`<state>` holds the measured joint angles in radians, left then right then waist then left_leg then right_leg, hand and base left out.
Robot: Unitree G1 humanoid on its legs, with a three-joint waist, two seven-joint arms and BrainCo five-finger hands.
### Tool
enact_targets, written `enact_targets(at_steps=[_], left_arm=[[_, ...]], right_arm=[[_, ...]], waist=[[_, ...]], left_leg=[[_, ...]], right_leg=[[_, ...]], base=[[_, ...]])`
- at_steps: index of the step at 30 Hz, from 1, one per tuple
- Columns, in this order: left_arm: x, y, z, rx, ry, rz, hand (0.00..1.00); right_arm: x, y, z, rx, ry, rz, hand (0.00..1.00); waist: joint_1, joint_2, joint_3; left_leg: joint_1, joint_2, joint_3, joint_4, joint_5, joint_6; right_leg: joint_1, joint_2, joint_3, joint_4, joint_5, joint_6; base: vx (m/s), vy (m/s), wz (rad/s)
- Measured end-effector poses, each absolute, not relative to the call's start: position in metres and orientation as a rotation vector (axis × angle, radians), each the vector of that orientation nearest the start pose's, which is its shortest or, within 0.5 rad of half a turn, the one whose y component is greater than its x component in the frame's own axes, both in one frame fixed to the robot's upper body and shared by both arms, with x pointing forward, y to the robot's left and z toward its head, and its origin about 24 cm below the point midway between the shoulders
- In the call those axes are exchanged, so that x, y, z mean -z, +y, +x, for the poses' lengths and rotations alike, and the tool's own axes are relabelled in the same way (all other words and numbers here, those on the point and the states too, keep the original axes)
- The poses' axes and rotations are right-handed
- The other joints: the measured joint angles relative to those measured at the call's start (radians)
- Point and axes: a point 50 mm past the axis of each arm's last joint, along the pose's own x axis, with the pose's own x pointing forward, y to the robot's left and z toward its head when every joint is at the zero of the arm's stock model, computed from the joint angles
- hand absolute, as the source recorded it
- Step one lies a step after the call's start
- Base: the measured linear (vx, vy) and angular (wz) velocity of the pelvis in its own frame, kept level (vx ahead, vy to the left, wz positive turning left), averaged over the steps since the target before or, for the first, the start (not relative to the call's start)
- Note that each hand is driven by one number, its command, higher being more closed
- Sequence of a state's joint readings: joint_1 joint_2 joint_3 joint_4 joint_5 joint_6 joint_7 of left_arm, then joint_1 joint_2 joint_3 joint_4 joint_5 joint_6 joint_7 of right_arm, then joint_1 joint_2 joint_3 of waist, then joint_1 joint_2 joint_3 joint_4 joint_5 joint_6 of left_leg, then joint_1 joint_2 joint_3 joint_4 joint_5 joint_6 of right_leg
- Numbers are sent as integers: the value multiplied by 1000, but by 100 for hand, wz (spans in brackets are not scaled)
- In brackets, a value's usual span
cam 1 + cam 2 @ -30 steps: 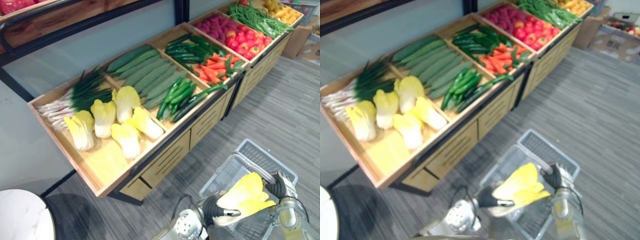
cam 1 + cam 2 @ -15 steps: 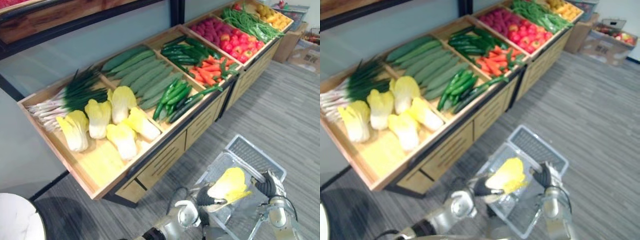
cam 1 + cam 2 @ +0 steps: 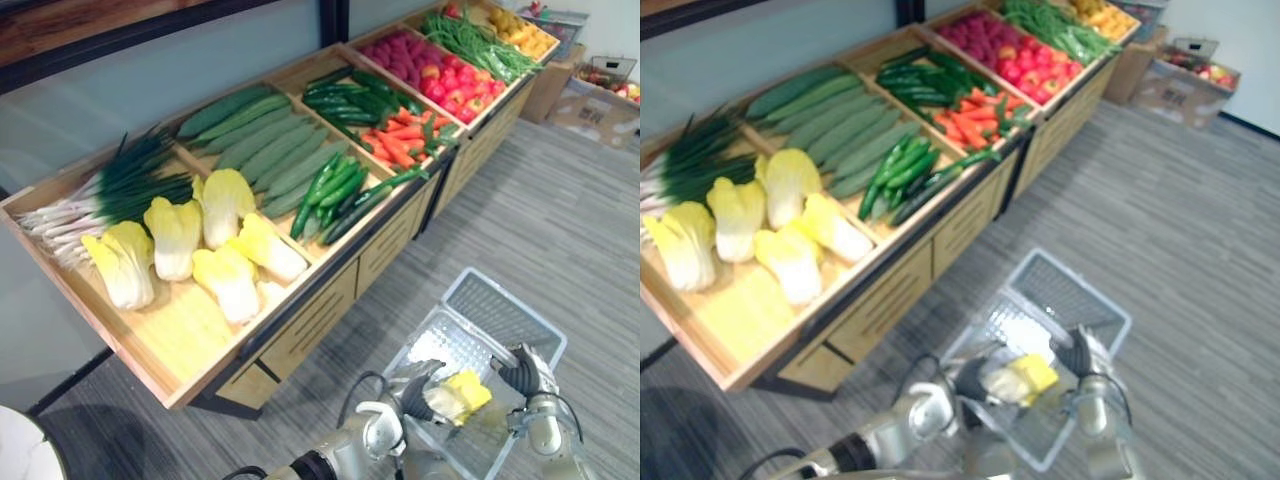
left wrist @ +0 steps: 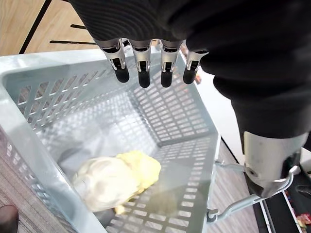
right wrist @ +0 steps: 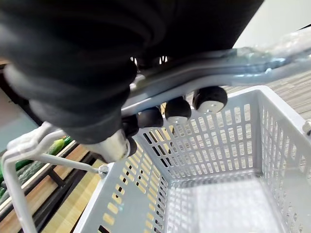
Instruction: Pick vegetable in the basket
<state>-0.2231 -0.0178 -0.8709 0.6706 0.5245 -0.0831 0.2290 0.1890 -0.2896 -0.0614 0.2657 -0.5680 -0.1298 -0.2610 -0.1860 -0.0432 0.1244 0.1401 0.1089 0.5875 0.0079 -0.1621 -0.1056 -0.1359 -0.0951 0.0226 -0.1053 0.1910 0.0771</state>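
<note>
Closest in, the left hand (image 3: pixel 413 394) hangs over the grey basket (image 3: pixel 503 316), fingers (image 4: pixel 141 73) straight and a little spread, pinching nothing. The yellow cabbage (image 4: pixel 114 180) lies on the basket's floor, apart from those fingertips. Just beside it, the right hand (image 3: pixel 523 374) has its fingers curled round the basket's handle (image 5: pixel 252 65) and carries it above the floor. So the drop looks done. The next move, by the look of it, calls for the left arm to lift out of the basket and reach back to the wooden stall (image 3: pixel 205 352), where more cabbages (image 3: pixel 176 236) wait in the nearest bay, with cucumbers (image 3: pixel 268 152) and carrots (image 3: pixel 402 142) farther along. A second ago that cabbage sat high above the rim in the left hand; it has since come down and been let go.
</note>
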Motion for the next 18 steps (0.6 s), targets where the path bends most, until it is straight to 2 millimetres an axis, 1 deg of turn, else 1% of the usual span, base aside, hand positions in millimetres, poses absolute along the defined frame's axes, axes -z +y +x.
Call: enact_targets(at_steps=[3, 5, 7, 8, 10, 11, 13, 14, 15, 16, 17, 18], left_arm=[[47, -25, 196, 816, -27, 811, 0], [35, -32, 197, 824, -82, 785, 0], [20, -40, 197, 828, -153, 736, 0], [16, -42, 197, 828, -172, 723, 0], [1, -48, 196, 833, -240, 678, 0], [-4, -50, 196, 835, -255, 668, 0], [-26, -54, 196, 820, -322, 577, 0], [-33, -55, 196, 811, -349, 556, 0], [-43, -55, 197, 795, -385, 524, 0], [-59, -52, 198, 769, -425, 447, 0], [-68, -50, 198, 751, -456, 418, 0], [-73, -47, 198, 739, -473, 402, 0]], right_arm=[[27, -247, 191, 192, 254, -875, 100], [28, -249, 190, 201, 259, -876, 100], [31, -251, 189, 205, 278, -877, 100], [32, -252, 188, 208, 282, -877, 100], [35, -257, 186, 220, 307, -877, 100], [36, -259, 185, 226, 316, -877, 100], [40, -267, 180, 250, 352, -878, 100], [41, -268, 178, 255, 359, -878, 100], [42, -271, 177, 262, 371, -878, 100], [44, -276, 173, 277, 392, -879, 100], [45, -278, 171, 283, 402, -882, 100], [46, -280, 169, 288, 408, -882, 100]], waist=[[2, 0, 0], [1, 0, 0], [10, 1, -1], [11, 1, -1], [14, 1, -1], [15, 1, -1], [28, 2, -2], [30, 3, -2], [37, 3, -2], [50, 5, -3], [53, 8, -5], [54, 9, -6]], left_leg=[[-3, -2, -8, -1, -1, 1], [-14, -4, -25, 1, 0, 2], [-14, -4, -29, 4, 0, 3], [-14, -5, -31, 4, 0, 3], [-17, -8, -53, 3, 2, 5], [-16, -8, -56, 3, 2, 5], [-18, -12, -74, 3, 1, 7], [-19, -13, -79, 2, 2, 9], [-19, -14, -81, 1, 3, 9], [-18, -15, -83, 1, 2, 10], [-17, -15, -85, 1, 2, 11], [-18, -15, -88, 0, 2, 11]], right_leg=[[1, -4, -6, 0, 0, 1], [0, -10, -20, 0, -2, 3], [2, -12, -25, 0, -2, 3], [3, -13, -27, 0, -2, 3], [11, -20, -46, 0, -8, 11], [15, -21, -49, 0, -8, 11], [22, -29, -65, 1, -12, 16], [22, -31, -70, 1, -12, 16], [22, -33, -71, 3, -13, 17], [25, -34, -73, 6, -16, 21], [26, -35, -75, 7, -16, 22], [26, -35, -78, 7, -17, 22]], base=[[-39, -19, 9], [-32, -23, 18], [-22, -23, 7], [-22, -19, 11], [-29, -24, 23], [-33, -22, 24], [-36, -14, 21], [-29, -12, 18], [-37, -18, 10], [-42, -25, 6], [-42, -28, 6], [-30, -32, 12]])
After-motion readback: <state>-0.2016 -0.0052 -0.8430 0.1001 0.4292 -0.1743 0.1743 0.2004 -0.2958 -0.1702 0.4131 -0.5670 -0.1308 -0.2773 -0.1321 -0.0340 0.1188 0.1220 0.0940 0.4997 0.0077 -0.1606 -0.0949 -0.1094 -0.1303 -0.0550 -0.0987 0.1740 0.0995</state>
